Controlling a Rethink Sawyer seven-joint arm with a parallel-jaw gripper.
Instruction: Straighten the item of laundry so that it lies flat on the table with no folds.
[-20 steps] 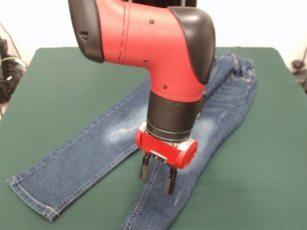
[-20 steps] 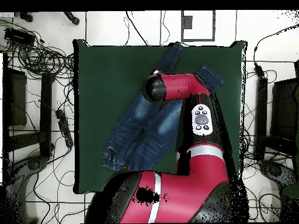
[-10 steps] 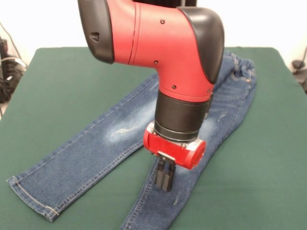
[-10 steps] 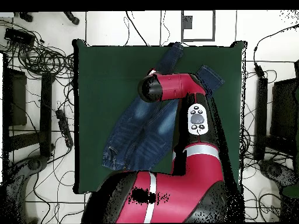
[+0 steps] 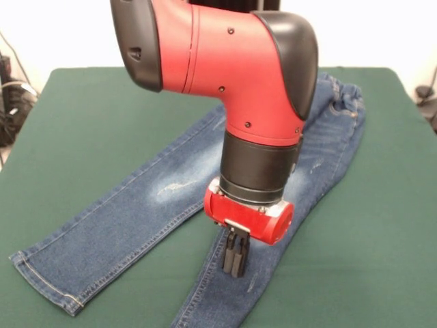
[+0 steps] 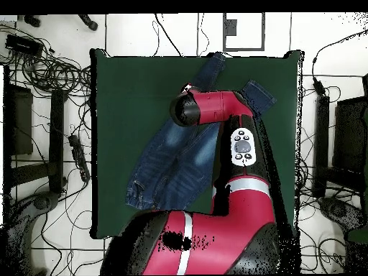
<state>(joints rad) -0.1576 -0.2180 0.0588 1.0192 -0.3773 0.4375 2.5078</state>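
The item of laundry (image 5: 123,219), a pair of blue jeans, lies spread on the green table (image 5: 82,116) with its waistband (image 5: 343,98) at the far right and both legs fanning toward the near left. My gripper (image 5: 235,271) slants down at the inner edge of the right-hand leg, just below the crotch. Its fingers are pressed together, resting on the denim at table level. In the overhead view the jeans (image 6: 169,165) show beside the arm, and the arm's wrist (image 6: 188,109) hides the gripper.
The red arm (image 5: 232,75) covers the jeans' crotch area in the front view. Cables and equipment (image 6: 50,108) lie on the floor around the table (image 6: 122,86). Green tabletop shows on both sides of the jeans.
One second ago the fingers stood apart, straddling the leg's inner edge. They have since closed together there, and the arm has shifted slightly right. Nothing differs over the last half second.
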